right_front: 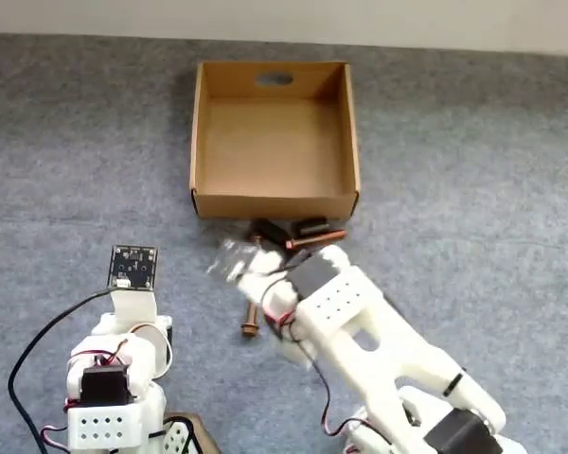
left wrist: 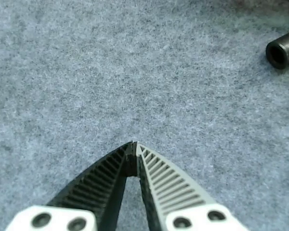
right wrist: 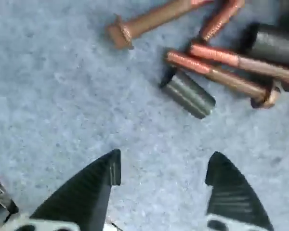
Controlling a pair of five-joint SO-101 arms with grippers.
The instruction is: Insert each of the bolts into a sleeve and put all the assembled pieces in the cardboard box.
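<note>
bolts [right wrist: 216,74] and sleeves [right wrist: 188,94] lie loose on the grey carpet [right_front: 473,189], piled just at 6 o'clock of the cardboard box [right_front: 276,204]. right gripper [right wrist: 166,159] hangs over them, fingers spread wide. left gripper [left wrist: 135,148] fingers closed together, holding nothing.

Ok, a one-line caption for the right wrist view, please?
Right gripper open above the grey carpet, facing a loose cluster of copper bolts and dark sleeves.
</note>
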